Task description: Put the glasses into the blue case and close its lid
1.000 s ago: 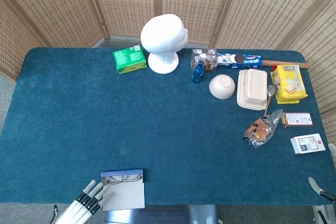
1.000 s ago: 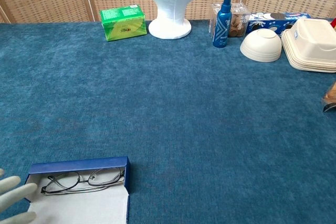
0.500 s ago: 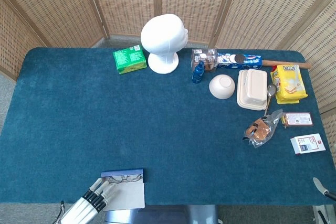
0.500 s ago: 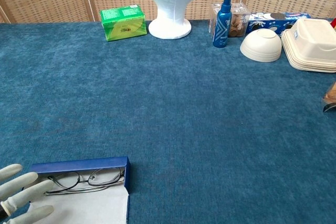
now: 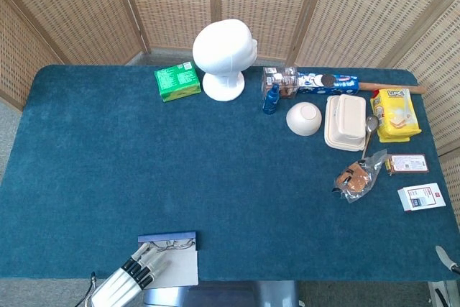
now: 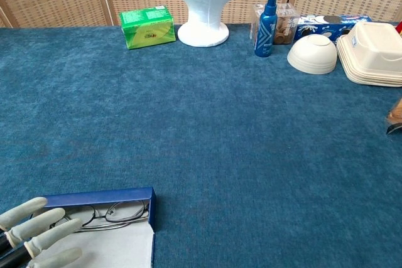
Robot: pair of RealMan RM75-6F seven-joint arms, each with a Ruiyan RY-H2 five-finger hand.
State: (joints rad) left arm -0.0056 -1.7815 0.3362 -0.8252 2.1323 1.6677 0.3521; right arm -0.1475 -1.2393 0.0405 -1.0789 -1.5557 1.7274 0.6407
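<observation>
The blue case (image 6: 94,196) lies open at the table's near left edge, its pale lid (image 6: 110,250) folded down toward me. The thin-framed glasses (image 6: 110,213) rest inside it. My left hand (image 6: 38,235) reaches in from the lower left with fingers apart, holding nothing, its fingertips over the left end of the case and the lid. In the head view the same hand (image 5: 135,277) overlaps the lid (image 5: 176,267) just below the case (image 5: 167,237). Only a sliver of my right hand (image 5: 447,258) shows at the lower right corner, far from the case.
At the back stand a white mannequin head (image 5: 224,55), a green box (image 5: 177,80) and a blue spray bottle (image 5: 271,98). A white bowl (image 5: 303,118), a foam container (image 5: 345,121), snack packs and small boxes (image 5: 421,197) fill the right side.
My left hand has moved right and forward, from beside the case to over its left end and lid. The right hand has slipped further out of the lower right corner.
</observation>
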